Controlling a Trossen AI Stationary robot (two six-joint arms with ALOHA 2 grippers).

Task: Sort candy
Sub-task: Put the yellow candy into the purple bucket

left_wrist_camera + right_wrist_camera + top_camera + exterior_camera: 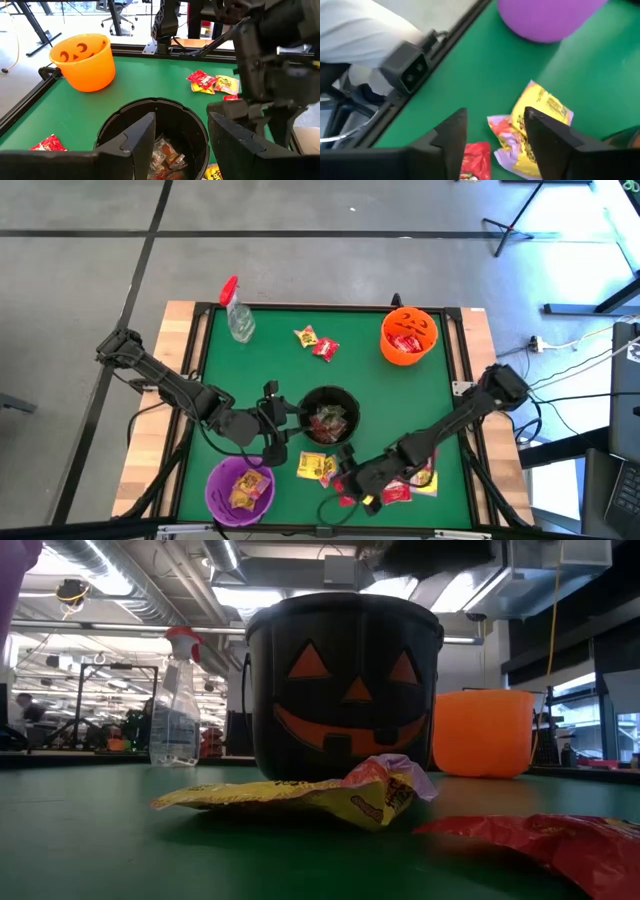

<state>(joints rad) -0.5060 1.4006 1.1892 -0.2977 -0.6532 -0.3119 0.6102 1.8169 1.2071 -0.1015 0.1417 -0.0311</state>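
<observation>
Near the table's front edge, candy: yellow packets (316, 467) are seen lying flat just in front of the black pumpkin bucket (328, 416), with red packets (395, 493) further toward the front right corner.
Other candy: a yellow and a red packet (317, 341) are seen lying together near the back edge; more packets are seen inside the three buckets.
Right gripper (347, 477): it is held low over the front pile, its fingers (451, 131) spread apart with nothing between them; a yellow packet with purple wrapping (535, 127) is seen on the green table (270, 370) just beyond them.
Left gripper (272, 418): it is held beside the black bucket's rim, fingers (137, 141) apart and gripping nothing.
Orange bucket (408, 335): placed at the back right corner.
Purple bucket (240, 490): placed at the front left corner.
Spray bottle (236, 311): seen at the back left corner.
</observation>
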